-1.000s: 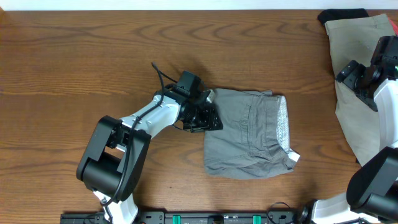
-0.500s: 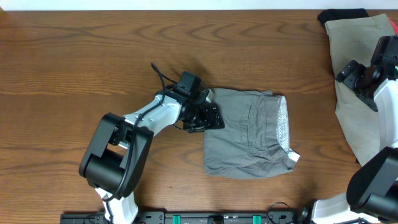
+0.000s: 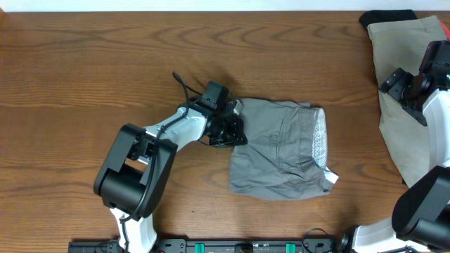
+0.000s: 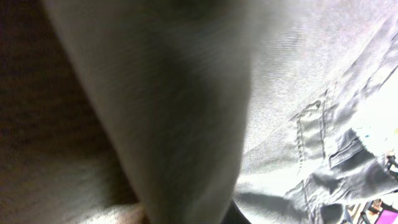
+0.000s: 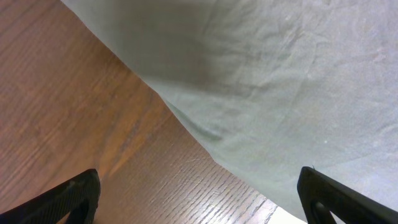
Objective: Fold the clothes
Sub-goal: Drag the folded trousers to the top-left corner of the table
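Note:
The mid-grey shorts (image 3: pixel 281 151) lie folded in the middle of the table, with the pale speckled waistband lining (image 3: pixel 320 140) and a white tag (image 3: pixel 332 178) on their right side. My left gripper (image 3: pixel 230 131) is at the shorts' left edge and is shut on it. In the left wrist view the grey shorts (image 4: pixel 186 93) fill the frame and hide the jaws. The paler beige-grey pair (image 3: pixel 397 60) lies at the far right. My right gripper (image 3: pixel 402 84) hovers over it, open and empty. The right wrist view shows its fingertips (image 5: pixel 199 199) apart above the beige cloth's edge (image 5: pixel 280 81).
The wooden table (image 3: pixel 105 63) stretches bare to the left and back. A black item (image 3: pixel 387 15) lies at the back right corner, beside the beige pair. The right arm's base (image 3: pixel 436 147) stands at the front edge, toward the right.
My left gripper has shifted slightly left at the shorts' edge, and the shorts' lower left edge has drawn in a little. The right arm has not moved.

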`<state>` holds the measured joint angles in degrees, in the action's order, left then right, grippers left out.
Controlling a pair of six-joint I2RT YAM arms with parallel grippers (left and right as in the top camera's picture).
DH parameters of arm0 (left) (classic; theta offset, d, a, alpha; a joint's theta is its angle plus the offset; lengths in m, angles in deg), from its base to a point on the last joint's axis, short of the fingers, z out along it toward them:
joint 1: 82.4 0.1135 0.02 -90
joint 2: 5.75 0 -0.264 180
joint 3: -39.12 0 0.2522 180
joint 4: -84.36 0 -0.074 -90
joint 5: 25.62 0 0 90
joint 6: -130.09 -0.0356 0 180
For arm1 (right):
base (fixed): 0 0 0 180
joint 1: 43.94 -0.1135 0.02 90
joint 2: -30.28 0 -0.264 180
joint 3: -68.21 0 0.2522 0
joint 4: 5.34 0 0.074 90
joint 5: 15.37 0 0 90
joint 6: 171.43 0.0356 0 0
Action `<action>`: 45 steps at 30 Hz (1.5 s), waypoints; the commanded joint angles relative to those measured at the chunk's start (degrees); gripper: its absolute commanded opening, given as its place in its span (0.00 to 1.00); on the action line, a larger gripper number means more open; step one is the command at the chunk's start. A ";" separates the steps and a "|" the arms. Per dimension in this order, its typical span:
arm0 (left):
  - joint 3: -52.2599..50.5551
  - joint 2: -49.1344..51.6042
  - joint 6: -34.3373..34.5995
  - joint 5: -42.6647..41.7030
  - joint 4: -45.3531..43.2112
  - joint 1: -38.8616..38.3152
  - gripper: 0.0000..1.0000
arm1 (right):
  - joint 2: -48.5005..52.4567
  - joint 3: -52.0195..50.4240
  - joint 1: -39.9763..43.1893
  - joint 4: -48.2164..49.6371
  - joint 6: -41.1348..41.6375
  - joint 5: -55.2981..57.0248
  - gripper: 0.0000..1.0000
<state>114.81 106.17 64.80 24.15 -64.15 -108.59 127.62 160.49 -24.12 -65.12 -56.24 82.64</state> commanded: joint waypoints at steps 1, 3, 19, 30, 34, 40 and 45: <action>-0.20 0.79 3.48 4.44 -1.20 3.39 0.06 | -0.92 0.09 0.26 -0.02 -0.39 0.79 0.99; -0.20 0.79 4.61 7.48 -1.86 6.01 0.06 | -0.92 0.09 0.26 -0.02 -0.39 0.79 0.99; -0.20 0.79 13.14 20.20 -14.36 44.59 0.06 | -0.92 0.09 0.26 -0.02 -0.39 0.79 0.99; -0.20 0.81 14.21 18.62 -19.06 58.49 0.06 | -0.90 0.09 0.26 -0.02 -0.39 0.79 0.99; -0.20 0.83 11.93 18.67 -20.68 57.05 0.06 | -0.90 0.09 0.26 -0.02 -0.39 0.79 0.99; -0.11 0.83 9.03 18.38 -25.86 53.77 0.06 | -0.92 0.09 0.26 -0.02 -0.39 0.76 0.99; 2.01 1.29 2.56 18.60 -26.64 49.24 0.06 | -0.90 0.09 0.26 -0.02 -0.39 0.76 0.99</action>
<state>114.72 106.35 72.76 43.01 -90.29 -56.88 127.62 160.49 -24.12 -65.12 -56.24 82.62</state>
